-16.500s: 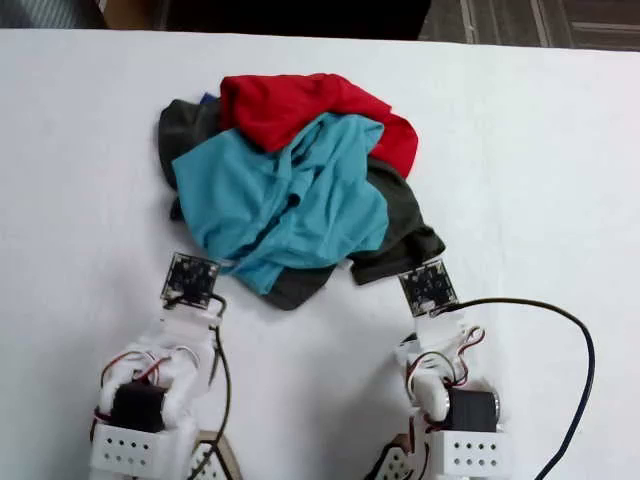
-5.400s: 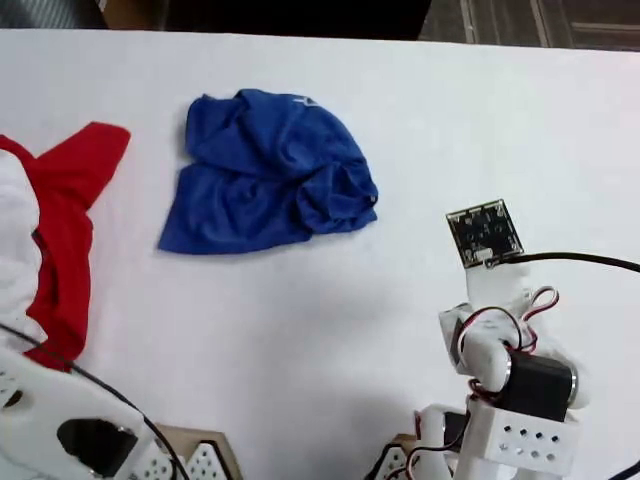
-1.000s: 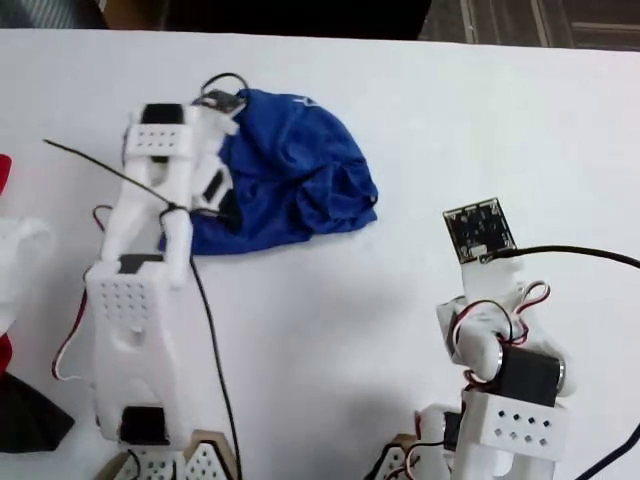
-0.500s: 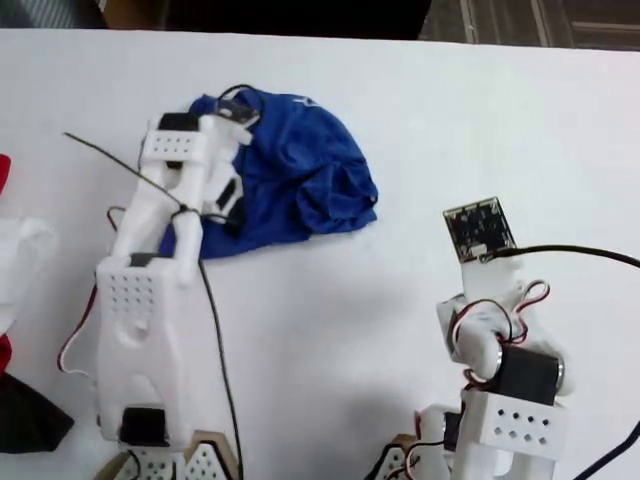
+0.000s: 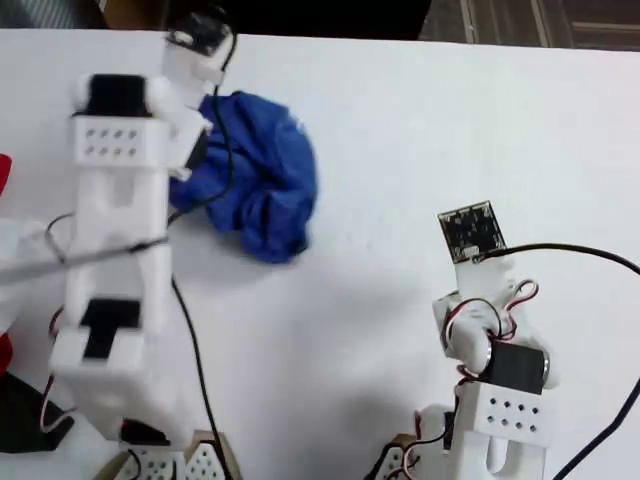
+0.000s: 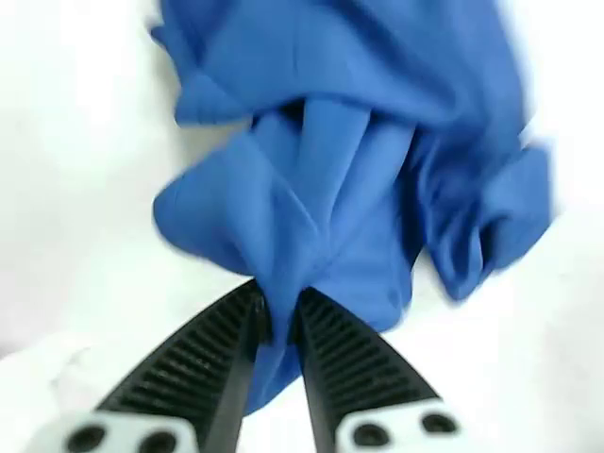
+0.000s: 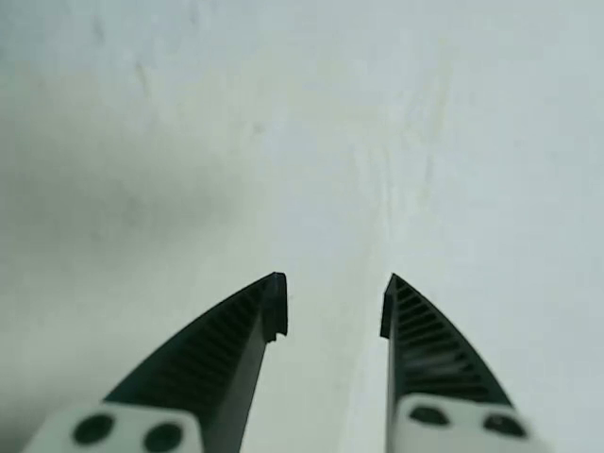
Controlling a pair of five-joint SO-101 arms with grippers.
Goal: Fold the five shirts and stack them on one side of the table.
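Lifted and drawn toward the far edge of the tabletop over the last half second, my left arm has pulled the blue shirt out of the flat spread it lay in; it is now gathered into a narrower, bunched lump. My right arm has hardly shifted. My left jaws are closed almost fully on a pinched fold of the blue shirt, with the cloth squeezed between them and the rest hanging away in deep creases and loose lobes. From above, the shirt sits on the far left part of the tabletop, just beside my left arm, part of its upper edge hidden behind the arm, and well apart from my right arm. The fabric is a plain, saturated blue, heavily wrinkled. My right jaws are spread apart above the bare white tabletop. At the left edge lie a sliver of red cloth and a dark cloth.
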